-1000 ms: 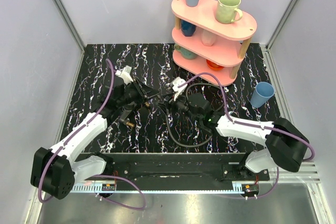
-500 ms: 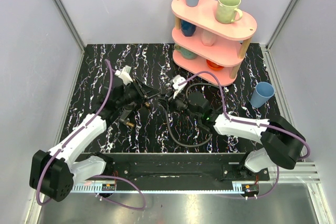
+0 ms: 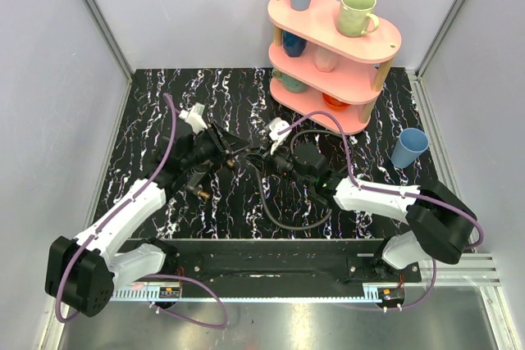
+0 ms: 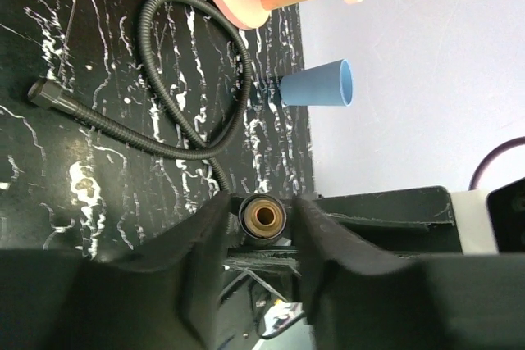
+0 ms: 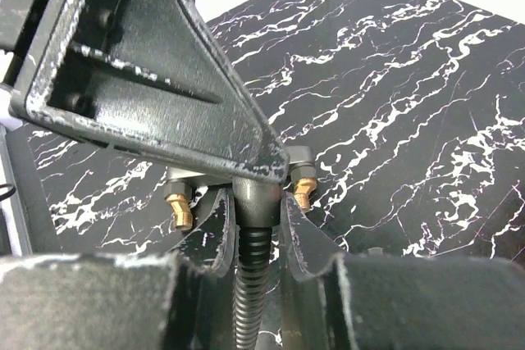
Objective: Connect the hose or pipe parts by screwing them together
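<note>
A black corrugated hose loops over the marbled mat, its free end nut lying flat. Its other end, a black collar with a brass bore, sits between the fingers of my left gripper. A narrow gap shows on each side, so that gripper is open. My right gripper meets it from the right and is shut on the same collar, with the hose running back between its fingers. Behind the collar, a black piece with two brass nipples shows under the left gripper's finger.
A small brass-tipped part lies on the mat below the left arm. The pink three-tier rack with cups stands at the back right. A blue cup stands near the right edge. Purple cables arch over both arms.
My right gripper is still at the left gripper and closed on the hose end. The left jaws have widened slightly around the collar.
</note>
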Robot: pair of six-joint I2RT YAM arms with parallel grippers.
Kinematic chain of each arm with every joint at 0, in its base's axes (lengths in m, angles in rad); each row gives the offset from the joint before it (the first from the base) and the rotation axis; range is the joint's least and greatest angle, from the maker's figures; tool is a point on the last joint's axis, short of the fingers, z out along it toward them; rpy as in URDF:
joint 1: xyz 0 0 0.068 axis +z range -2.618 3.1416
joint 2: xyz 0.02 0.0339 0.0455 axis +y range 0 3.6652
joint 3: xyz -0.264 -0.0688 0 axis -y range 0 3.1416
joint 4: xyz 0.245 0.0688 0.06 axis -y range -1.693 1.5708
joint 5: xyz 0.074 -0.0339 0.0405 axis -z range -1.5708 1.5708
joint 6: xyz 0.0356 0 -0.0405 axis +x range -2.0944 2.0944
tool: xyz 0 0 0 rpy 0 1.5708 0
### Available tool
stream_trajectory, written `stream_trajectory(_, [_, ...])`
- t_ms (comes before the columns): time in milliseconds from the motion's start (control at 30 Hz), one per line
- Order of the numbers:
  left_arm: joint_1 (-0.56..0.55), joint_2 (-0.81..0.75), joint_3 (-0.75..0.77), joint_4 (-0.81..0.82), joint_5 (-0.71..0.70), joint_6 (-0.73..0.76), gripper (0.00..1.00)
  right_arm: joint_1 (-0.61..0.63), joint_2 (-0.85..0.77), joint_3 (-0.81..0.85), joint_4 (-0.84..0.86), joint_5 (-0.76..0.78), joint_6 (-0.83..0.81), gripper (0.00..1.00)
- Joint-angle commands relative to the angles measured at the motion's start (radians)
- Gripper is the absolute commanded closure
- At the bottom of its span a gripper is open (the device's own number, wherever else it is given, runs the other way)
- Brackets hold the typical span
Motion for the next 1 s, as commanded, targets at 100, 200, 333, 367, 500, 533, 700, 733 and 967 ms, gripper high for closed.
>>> stream_trajectory(100, [-0.005, -0.030, 0.085, -0.064, -0.030, 0.128, 0.32, -0.003, -0.077, -0.057, 0.013, -0.047, -0.045, 1.00])
stream_trajectory(200, [-0.005, -0.038, 0.094, -0.087, -0.024, 0.165, 0.28, -0.001, -0.093, -0.057, -0.015, -0.047, -0.059, 1.00])
stream_trajectory(333, [-0.005, -0.018, 0.088, -0.082, 0.020, 0.172, 0.31, -0.003, -0.096, -0.046, -0.032, -0.073, -0.062, 1.00])
stream_trajectory(367, [-0.005, -0.012, 0.083, -0.072, 0.037, 0.166, 0.33, -0.003, -0.094, -0.043, -0.035, -0.080, -0.061, 1.00])
stream_trajectory(500, [-0.010, 0.014, 0.074, -0.041, 0.103, 0.161, 0.37, -0.003, -0.091, -0.034, -0.036, -0.082, -0.056, 1.00])
stream_trajectory(533, [-0.012, 0.014, 0.070, -0.041, 0.103, 0.163, 0.36, -0.004, -0.091, -0.031, -0.041, -0.084, -0.055, 1.00])
stream_trajectory(700, [-0.021, 0.013, 0.051, -0.039, 0.121, 0.166, 0.37, -0.003, -0.084, -0.023, -0.047, -0.079, -0.053, 1.00])
stream_trajectory(733, [-0.024, 0.016, 0.050, -0.041, 0.126, 0.166, 0.37, -0.003, -0.084, -0.023, -0.047, -0.077, -0.053, 1.00])
stream_trajectory(967, [-0.036, 0.025, 0.039, -0.062, 0.128, 0.172, 0.40, -0.003, -0.076, -0.020, -0.038, -0.065, -0.048, 1.00])
